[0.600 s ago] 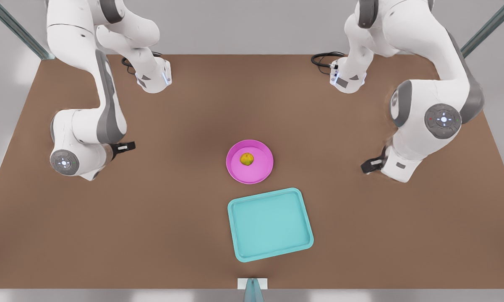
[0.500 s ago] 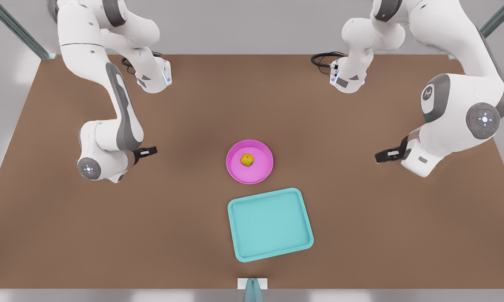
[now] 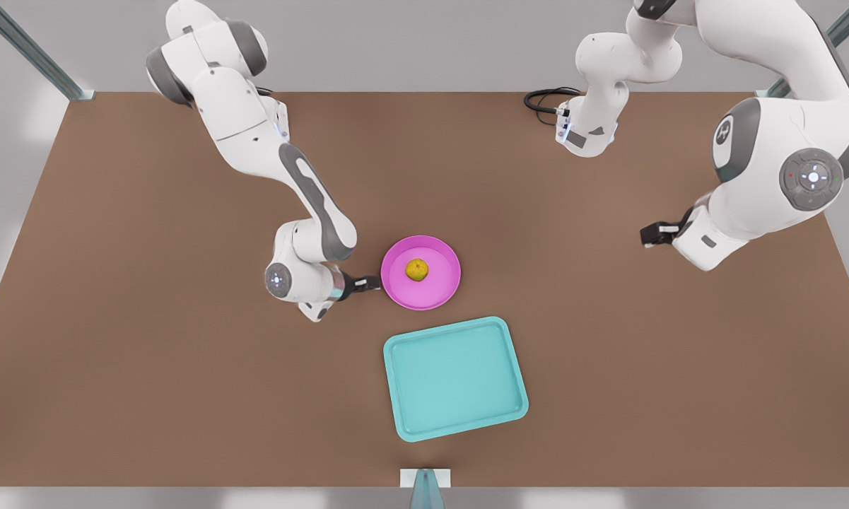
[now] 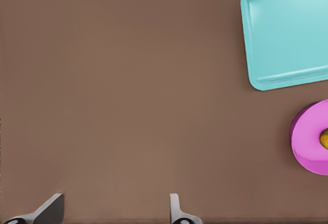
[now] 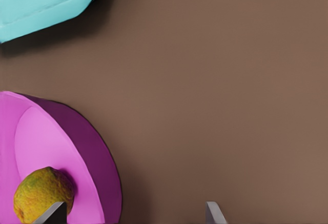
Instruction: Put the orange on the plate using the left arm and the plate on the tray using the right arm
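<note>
Already the orange (image 3: 416,268) lies on the plate (image 3: 436,288). The right hand (image 3: 369,283), wide open and empty, straddles its rim; next it should close and carry the plate to the tray (image 3: 455,378). The left hand (image 3: 654,233) waits open, well apart.

Simulated lab, bare brown table (image 3: 148,367), 2 arms

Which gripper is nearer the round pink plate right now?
The right gripper, open beside the round pink plate on the front view's left. The left gripper hangs open far off at that view's right.
</note>
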